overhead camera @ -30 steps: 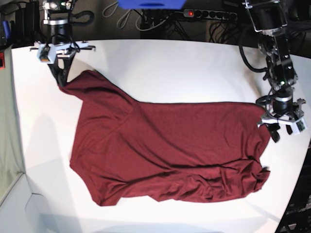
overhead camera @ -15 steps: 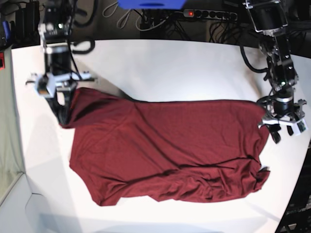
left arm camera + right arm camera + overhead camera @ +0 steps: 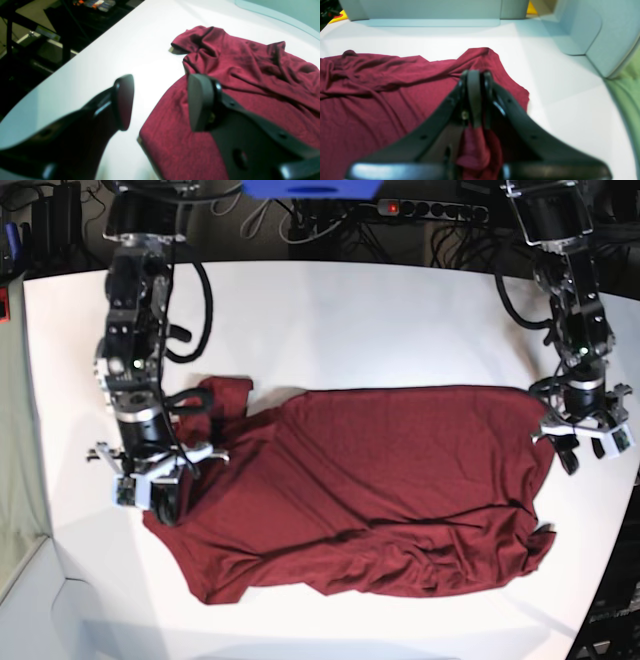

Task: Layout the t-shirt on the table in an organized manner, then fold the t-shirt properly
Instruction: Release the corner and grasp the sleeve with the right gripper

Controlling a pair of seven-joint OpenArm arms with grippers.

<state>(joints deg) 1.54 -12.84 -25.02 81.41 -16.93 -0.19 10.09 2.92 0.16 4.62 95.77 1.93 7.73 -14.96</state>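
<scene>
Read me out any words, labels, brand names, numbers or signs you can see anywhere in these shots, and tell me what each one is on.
There is no text that can be read.
The t-shirt is plain dark red, with no print or visible tag.
The table is bare white, unmarked.
The left gripper and right gripper show no lettering.
The blurred clutter past the table edge in the left wrist view is too blurred to read.

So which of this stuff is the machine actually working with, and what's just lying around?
In use:
t-shirt
table
right gripper, pinching the cloth
left gripper, open at the shirt's edge

Lying about:
power strip and cables behind the table
</scene>
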